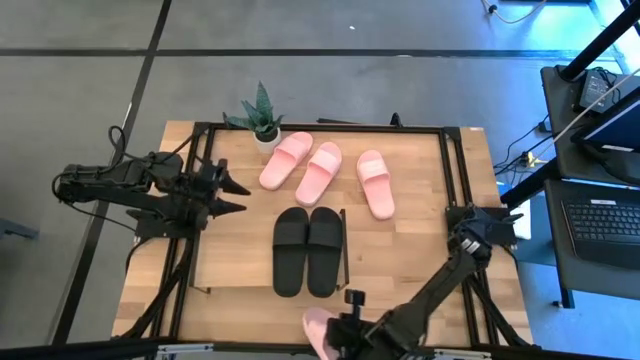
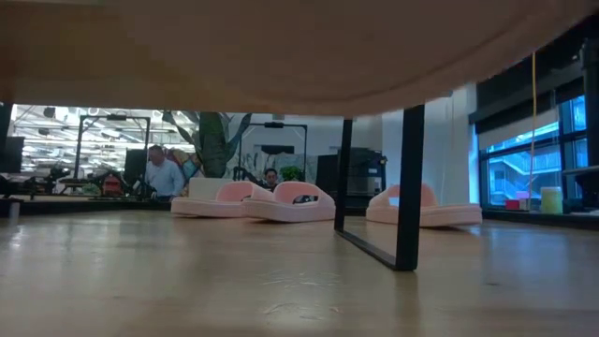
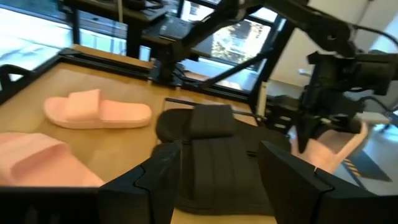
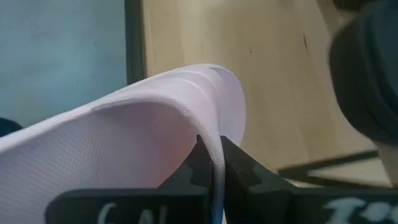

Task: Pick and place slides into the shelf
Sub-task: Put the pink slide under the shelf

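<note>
1. Right gripper [image 4: 211, 174]: fingers closed tight on the thin edge of a pale pink slide [image 4: 124, 143], which rises directly from between them. In the high view this gripper [image 1: 345, 325] sits at the near edge of the counter [image 1: 410, 250], with the held pink slide [image 1: 318, 328] just beside it.
2. Left gripper [image 1: 238, 195]: fingers half open, nothing between them, hovering over the counter's left side.
3. Ahead of the left fingers [image 3: 163, 167] lies the black pair [image 3: 208, 155]; in the high view it [image 1: 307, 250] rests side by side mid-counter, apart from both grippers.
4. Beyond the black pair, three pink slides [image 1: 325, 172] lie toward the far edge, two close together, one to their right.
5. A potted plant [image 1: 260, 118] stands at the far edge, just beside the leftmost pink slide.
6. Low view: the shelf [image 2: 407, 187] shows overhead with one black leg.
</note>
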Tool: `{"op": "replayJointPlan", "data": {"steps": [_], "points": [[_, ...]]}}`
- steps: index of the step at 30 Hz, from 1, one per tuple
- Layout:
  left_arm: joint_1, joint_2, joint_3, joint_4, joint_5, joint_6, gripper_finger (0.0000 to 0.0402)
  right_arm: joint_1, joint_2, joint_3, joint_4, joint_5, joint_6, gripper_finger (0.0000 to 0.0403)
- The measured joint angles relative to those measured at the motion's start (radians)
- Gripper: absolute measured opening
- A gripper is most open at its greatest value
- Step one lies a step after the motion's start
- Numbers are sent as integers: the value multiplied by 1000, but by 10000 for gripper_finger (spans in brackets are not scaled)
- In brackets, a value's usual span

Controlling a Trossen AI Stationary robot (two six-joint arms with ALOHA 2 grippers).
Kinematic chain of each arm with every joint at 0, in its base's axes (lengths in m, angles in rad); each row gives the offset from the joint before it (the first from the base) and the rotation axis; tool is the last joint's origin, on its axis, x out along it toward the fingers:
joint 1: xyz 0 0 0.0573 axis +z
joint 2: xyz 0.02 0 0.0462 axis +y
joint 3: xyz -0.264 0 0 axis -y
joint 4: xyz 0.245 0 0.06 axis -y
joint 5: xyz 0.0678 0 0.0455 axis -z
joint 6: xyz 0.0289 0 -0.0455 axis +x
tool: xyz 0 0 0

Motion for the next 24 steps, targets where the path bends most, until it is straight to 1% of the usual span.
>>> {"op": "replayJointPlan", "data": {"steps": [6, 12, 16, 24], "points": [[0, 0, 0, 0, 87, 0, 200, -38, 84, 76, 38, 9, -43, 11], [0, 0, 0, 0, 146, 0, 200, -50, 137, 91, 32, 7, -40, 12], [0, -1, 0, 0, 156, 0, 200, -49, 150, 91, 29, 1, -23, 14], [0, -1, 0, 0, 156, 1, 200, -49, 148, 86, 30, -54, -16, 24]]}}
